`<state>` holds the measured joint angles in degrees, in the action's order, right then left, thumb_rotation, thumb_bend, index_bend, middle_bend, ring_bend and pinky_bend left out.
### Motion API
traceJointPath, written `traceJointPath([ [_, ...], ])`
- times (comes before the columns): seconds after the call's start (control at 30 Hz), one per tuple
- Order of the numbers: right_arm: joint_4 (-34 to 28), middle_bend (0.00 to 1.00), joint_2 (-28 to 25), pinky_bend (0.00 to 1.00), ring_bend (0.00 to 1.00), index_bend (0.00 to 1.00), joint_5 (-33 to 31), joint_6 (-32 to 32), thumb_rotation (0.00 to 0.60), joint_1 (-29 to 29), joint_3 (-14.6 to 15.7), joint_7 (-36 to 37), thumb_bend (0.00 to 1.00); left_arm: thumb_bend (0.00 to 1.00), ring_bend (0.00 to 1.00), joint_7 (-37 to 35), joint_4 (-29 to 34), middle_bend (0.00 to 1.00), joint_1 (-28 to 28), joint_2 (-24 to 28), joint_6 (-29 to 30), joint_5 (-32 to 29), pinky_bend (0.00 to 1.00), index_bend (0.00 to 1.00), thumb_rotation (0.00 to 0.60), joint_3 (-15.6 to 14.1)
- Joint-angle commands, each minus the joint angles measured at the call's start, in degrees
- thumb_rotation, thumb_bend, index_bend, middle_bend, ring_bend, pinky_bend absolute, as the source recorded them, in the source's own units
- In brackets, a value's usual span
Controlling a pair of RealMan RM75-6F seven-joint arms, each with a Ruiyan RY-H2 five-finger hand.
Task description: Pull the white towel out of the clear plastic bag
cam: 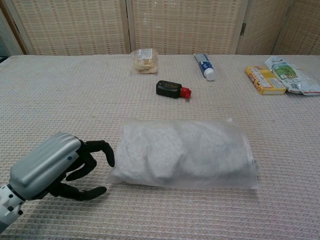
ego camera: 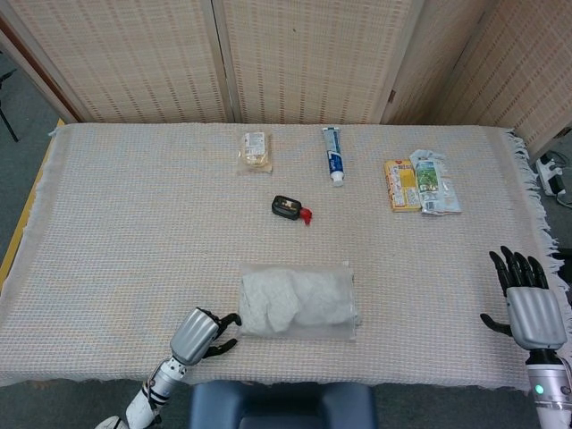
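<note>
Near the front edge of the cloth-covered table [ego camera: 116, 232], a clear plastic bag [ego camera: 298, 301] is laid flat and lengthwise, with the white towel [cam: 170, 150] crumpled wholly inside it. Just beside the bag's left end, the left hand [cam: 55, 170] is held low over the cloth, fingers [cam: 102, 148] parted and curved toward the plastic, with nothing yet gripped; whether the fingertips are touching the bag cannot be told. It is probably placed there so that this end can be pinned or pinched. Far to the right, well apart from the bag, the right hand [ego camera: 529, 299] is held level with fingers spread, empty, seemingly kept in reserve. Along the far side a snack packet [ego camera: 256, 150], a toothpaste tube [ego camera: 332, 154], a small black object with a red tip [ego camera: 290, 208] and two packets [ego camera: 422, 183] are left clear of the work
</note>
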<state>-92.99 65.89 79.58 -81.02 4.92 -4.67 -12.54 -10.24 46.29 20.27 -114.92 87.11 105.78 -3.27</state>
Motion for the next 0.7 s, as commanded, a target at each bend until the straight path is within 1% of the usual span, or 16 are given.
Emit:
traceJointPath([
  [0.03, 0.1, 0.00, 0.1, 0.00, 0.00, 0.00, -0.4, 0.2, 0.600, 0.1, -0.1, -0.2, 0.03, 0.27, 1.00, -0.5, -0.8, 1.00, 0.4, -0.9, 0.1, -0.4, 1.00, 0.50, 0.600, -0.2],
  [0.47, 0.1, 0.00, 0.2, 0.00, 0.00, 0.00, -1.6, 1.1, 0.600, 0.7, -0.3, -0.6, 0.03, 0.29, 1.00, -2.0, -4.2, 1.00, 1.8, -4.6, 0.8, -2.4, 1.00, 0.51, 0.600, 0.3],
  [0.57, 0.1, 0.00, 0.1, 0.00, 0.00, 0.00, -1.6, 1.0, 0.600, 0.7, -0.4, -0.6, 0.03, 0.32, 1.00, -2.4, -4.7, 1.00, 1.9, -5.1, 0.7, -2.7, 1.00, 0.53, 0.600, 0.0],
  [0.7, 0.1, 0.00, 0.2, 0.00, 0.00, 0.00, -1.7, 1.0, 0.600, 0.7, -0.4, -0.7, 0.03, 0.41, 1.00, -3.1, -5.0, 1.00, 2.1, -5.5, 0.8, -2.9, 1.00, 0.59, 0.600, -0.5],
])
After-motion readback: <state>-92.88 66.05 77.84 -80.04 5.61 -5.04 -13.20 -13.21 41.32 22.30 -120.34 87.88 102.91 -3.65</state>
